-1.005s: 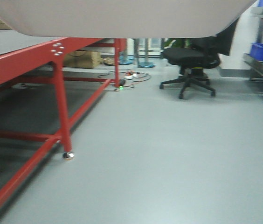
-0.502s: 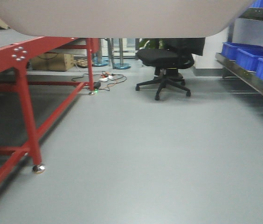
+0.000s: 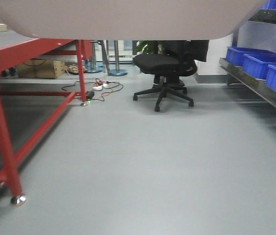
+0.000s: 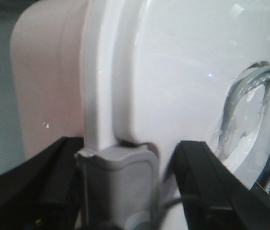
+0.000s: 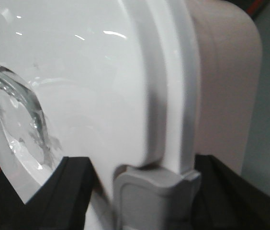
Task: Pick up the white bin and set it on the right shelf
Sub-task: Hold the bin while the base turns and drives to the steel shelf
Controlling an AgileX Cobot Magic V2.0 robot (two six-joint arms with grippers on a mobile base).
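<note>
The white bin (image 3: 123, 17) fills the top of the front view, held above the floor; only its pinkish underside shows there. In the left wrist view its glossy white lid (image 4: 183, 72) and pinkish wall (image 4: 44, 81) show. My left gripper (image 4: 125, 187) is shut on the bin's grey side latch (image 4: 118, 182), one black finger on each side. In the right wrist view my right gripper (image 5: 147, 196) is shut on the other grey latch (image 5: 151, 199) of the bin (image 5: 92, 81). The right shelf (image 3: 255, 81) runs along the right edge of the front view.
Blue plastic bins (image 3: 270, 66) sit on the shelf's lower level. A red-framed table (image 3: 1, 83) stands on the left with a castor foot (image 3: 18, 199). A black office chair (image 3: 165, 73) stands ahead in the middle, with cables and a power strip (image 3: 96, 88) on the grey floor.
The view has turned to the right: the red table has slid left, the chair has come nearer the centre, and more of the steel shelf with blue bins shows. The bin stays held overhead.
</note>
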